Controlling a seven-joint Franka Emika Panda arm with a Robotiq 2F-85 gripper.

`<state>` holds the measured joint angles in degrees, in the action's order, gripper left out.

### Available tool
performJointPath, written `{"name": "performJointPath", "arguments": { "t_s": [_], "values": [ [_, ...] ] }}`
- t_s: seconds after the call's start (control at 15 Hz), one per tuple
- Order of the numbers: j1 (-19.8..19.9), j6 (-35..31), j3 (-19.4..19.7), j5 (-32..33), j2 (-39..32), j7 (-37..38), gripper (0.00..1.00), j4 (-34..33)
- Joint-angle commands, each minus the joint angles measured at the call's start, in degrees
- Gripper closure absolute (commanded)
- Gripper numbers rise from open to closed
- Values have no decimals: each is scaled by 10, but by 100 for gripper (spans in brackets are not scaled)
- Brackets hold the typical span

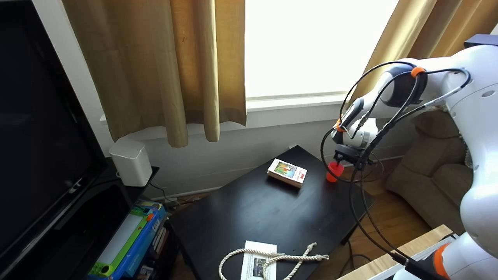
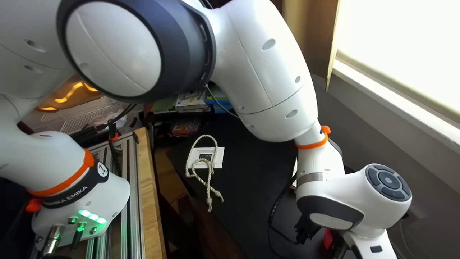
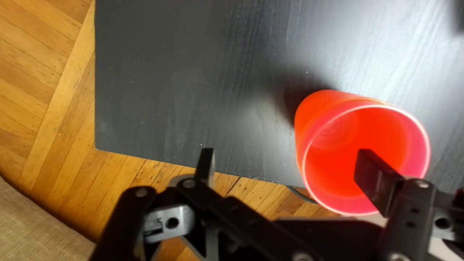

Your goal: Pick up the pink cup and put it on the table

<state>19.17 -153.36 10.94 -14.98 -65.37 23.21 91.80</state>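
Note:
The pink cup (image 3: pixel 333 152) stands upright on the black table (image 3: pixel 174 83), near its edge, with its mouth toward the camera in the wrist view. It also shows in both exterior views (image 1: pixel 333 175) (image 2: pixel 327 238), partly hidden by the gripper and arm. My gripper (image 3: pixel 286 159) is open. In the wrist view one finger lies over or inside the cup's mouth, and the other is outside it to the left. The cup's wall lies between the fingers; I cannot tell whether either touches it. The tabletop (image 1: pixel 249 217) also shows in an exterior view (image 2: pixel 248 205).
A book (image 1: pixel 287 171) lies on the table near the cup. A knotted rope (image 1: pixel 299 257) and a white printed sheet (image 1: pixel 249 268) lie at another end. A sofa (image 1: pixel 428 163) stands beyond the table edge. Black cables (image 1: pixel 352 186) hang from the arm by the table.

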Motion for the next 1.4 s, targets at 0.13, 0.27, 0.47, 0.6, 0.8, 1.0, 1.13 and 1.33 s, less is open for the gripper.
{"name": "performJointPath", "arguments": {
  "t_s": [0.13,0.27,0.47,0.6,0.8,1.0,1.13,1.33],
  "values": [
    [24,28,-21,-23,-31,-20,35,-52],
    [26,31,-20,-25,-37,-18,51,-61],
    [28,38,-19,-27,-44,-18,75,-73],
    [29,41,-20,-28,-47,-18,88,-79],
    [30,43,-20,-29,-47,-19,100,-84],
    [25,25,-20,-33,-33,-15,99,-72],
    [30,31,-31,-36,-22,-28,99,-60],
    [28,9,-46,-40,-11,-50,99,-42]
  ]
}}
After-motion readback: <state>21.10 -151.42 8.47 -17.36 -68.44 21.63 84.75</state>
